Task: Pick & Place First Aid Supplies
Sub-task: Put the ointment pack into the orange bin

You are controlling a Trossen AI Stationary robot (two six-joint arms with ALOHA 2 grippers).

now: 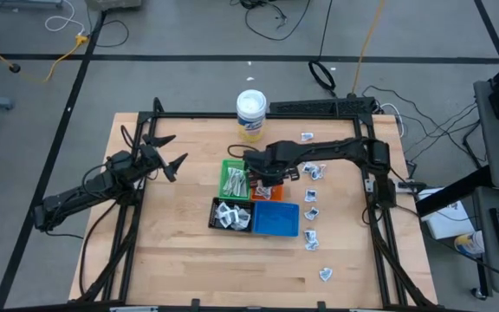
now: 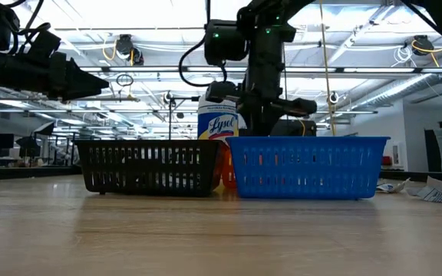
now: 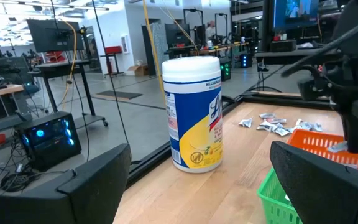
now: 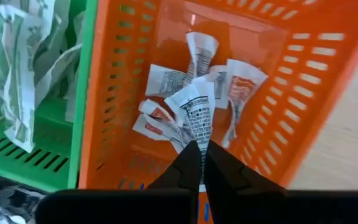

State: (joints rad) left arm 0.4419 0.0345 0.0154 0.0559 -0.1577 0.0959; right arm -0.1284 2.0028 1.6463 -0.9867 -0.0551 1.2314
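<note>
My right gripper (image 4: 199, 163) hung directly over the orange tray (image 4: 291, 112), fingers pinched together on one white packet (image 4: 197, 118) whose long axis ran straight out from my fingertips, down toward the loose packets lying in the tray below. My left gripper (image 1: 165, 152) waited spread wide and empty, well off to the left of the trays. More packets (image 1: 312, 172) lay scattered on the table to the right, nearer my right arm. My arm hid most of the orange tray from above, and whether the packet touched the pile I couldn't tell.
</note>
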